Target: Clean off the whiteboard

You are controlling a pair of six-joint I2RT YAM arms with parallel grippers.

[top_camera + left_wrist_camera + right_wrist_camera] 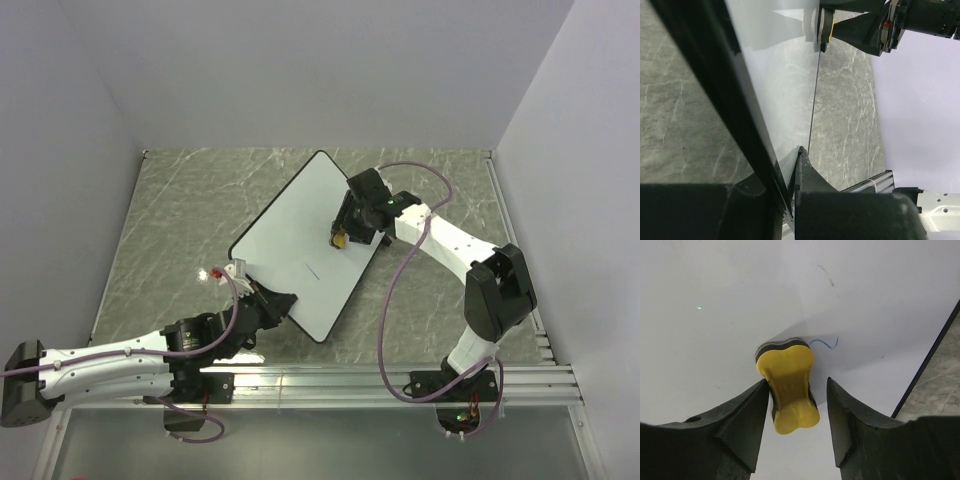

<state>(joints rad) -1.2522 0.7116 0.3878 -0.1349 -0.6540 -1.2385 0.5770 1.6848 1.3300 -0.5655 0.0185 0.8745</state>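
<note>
My left gripper (262,300) is clenched on the large thin white rectangular whiteboard with the narrow black rim (300,215), pinching its near-left edge at about 7 o'clock from the board's middle in the top view. The board is held up above the grey-green marbled table (180,220), turned so its corners point to 12, 3, 6 and 9 o'clock.

My right gripper (796,382) hangs over the board near its 3 o'clock corner with the jaws spread – released. Between my fingers sits the small yellow bone-shaped eraser with a dark base (787,367), resting on the glossy face. My left finger is right against it, while a clear gap shows at my right finger.

A thin blue marker squiggle (825,344) lies just beside the eraser at about 2 o'clock from it – and a faint dark streak (826,275) sits farther off at 1 o'clock.
</note>
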